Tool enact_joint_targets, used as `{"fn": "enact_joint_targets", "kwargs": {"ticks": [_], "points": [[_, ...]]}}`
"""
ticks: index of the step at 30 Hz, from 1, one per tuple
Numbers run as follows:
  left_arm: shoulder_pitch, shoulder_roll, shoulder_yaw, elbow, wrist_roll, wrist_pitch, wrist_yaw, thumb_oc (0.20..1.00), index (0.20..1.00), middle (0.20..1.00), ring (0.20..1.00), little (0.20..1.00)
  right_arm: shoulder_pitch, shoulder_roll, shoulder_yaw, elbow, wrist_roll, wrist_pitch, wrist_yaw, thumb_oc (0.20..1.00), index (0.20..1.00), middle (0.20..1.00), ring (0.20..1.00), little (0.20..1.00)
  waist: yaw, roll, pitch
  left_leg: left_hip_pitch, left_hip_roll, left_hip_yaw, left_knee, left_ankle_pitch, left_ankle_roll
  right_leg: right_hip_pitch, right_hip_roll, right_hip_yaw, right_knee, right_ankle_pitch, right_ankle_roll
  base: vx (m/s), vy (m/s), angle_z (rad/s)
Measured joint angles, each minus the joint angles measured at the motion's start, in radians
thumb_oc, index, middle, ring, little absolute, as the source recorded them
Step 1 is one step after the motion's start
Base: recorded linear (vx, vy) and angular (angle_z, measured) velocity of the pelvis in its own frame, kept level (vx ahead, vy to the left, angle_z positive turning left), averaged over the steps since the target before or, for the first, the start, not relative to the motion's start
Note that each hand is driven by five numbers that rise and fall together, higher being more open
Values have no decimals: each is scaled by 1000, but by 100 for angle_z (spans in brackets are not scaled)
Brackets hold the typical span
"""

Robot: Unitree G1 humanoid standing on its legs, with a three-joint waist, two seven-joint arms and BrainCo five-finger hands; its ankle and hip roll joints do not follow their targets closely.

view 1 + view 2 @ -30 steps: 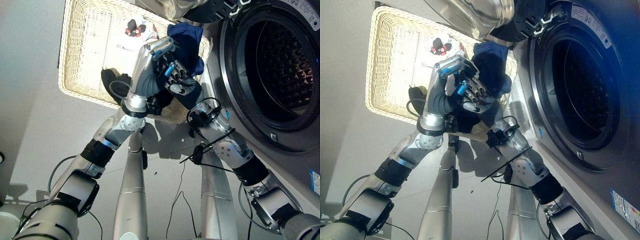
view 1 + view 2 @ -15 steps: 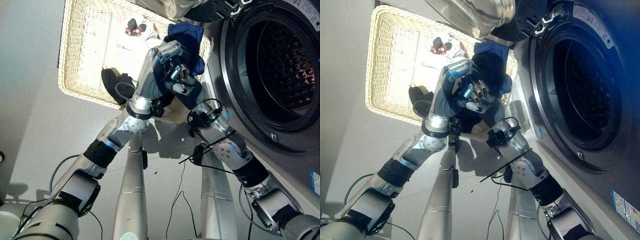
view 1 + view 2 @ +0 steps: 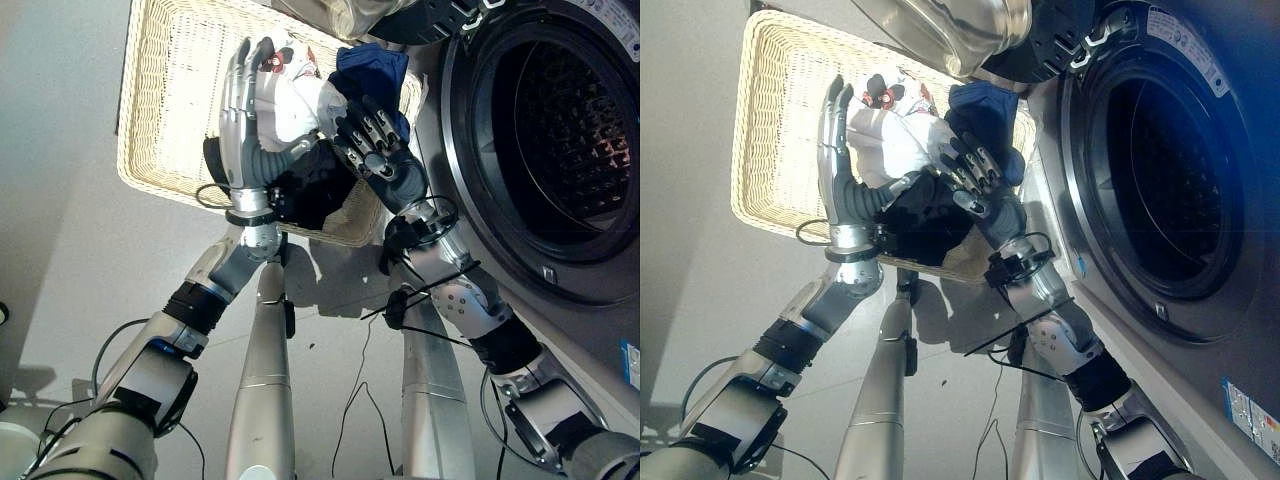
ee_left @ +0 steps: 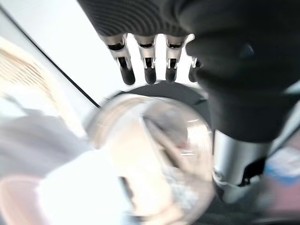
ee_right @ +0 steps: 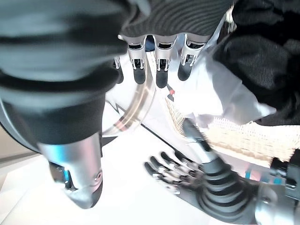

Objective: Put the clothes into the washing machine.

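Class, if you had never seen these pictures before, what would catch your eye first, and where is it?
Two open robot hands, the left hand and right hand, are held apart above the wicker basket, with a white garment lying in it between them. Right of them gapes the washing machine's dark drum. A blue garment hangs on the basket's rim.

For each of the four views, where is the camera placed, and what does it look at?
Left eye view: on the head, looking down at the wicker basket, both arms, white garment.
Right eye view: beside it; same scene, washing machine drum.
Left wrist view: along left hand toward the open door.
Right wrist view: along right hand; left hand below.
Shared: both eye views show both hands.
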Motion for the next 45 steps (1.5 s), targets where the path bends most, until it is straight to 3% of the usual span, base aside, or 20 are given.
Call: {"fn": "enact_joint_targets", "kwargs": {"ticks": [8,14,27,41,42,45], "points": [[-170,30,-50,198,-9,116,40,1000,1000,1000,1000,1000,-78,-6,7,93,14,0,14,1000,1000,1000,1000,1000,-32,0,0,-1,-5,11,1,0,3,-7,-5,8,-3,3,1,-5,63,-1],[-246,26,-88,305,-50,146,-13,1000,1000,1000,1000,1000,-134,-9,39,135,35,1,28,1000,1000,1000,1000,1000,-51,0,0,-2,-1,29,0,-2,5,-14,4,27,-16,20,-2,-6,56,-7],[-415,31,-155,528,-287,155,-369,1000,1000,1000,1000,1000,-259,-4,77,293,71,1,67,1000,1000,1000,1000,1000,-80,-1,-1,-12,17,50,-2,-2,5,-17,27,41,-63,55,-5,-3,25,-6],[-526,71,-177,662,-476,240,-766,1000,1000,1000,1000,1000,-295,-6,112,336,102,-15,97,1000,1000,1000,1000,1000,-86,-1,-2,-6,17,67,-3,0,8,-12,30,54,-83,68,3,-1,0,-1],[-533,78,-180,664,-475,249,-793,200,200,200,200,200,-296,-6,112,336,109,-16,99,1000,1000,1000,1000,1000,-87,-1,-2,-6,17,68,-3,0,8,-10,30,55,-87,70,4,-3,3,-3],[-552,93,-182,677,-471,260,-849,200,200,200,200,200,-296,-7,113,336,110,-17,104,1000,1000,1000,1000,1000,-93,-1,-2,-5,17,69,-4,2,11,0,31,55,-105,79,7,0,0,0]]}}
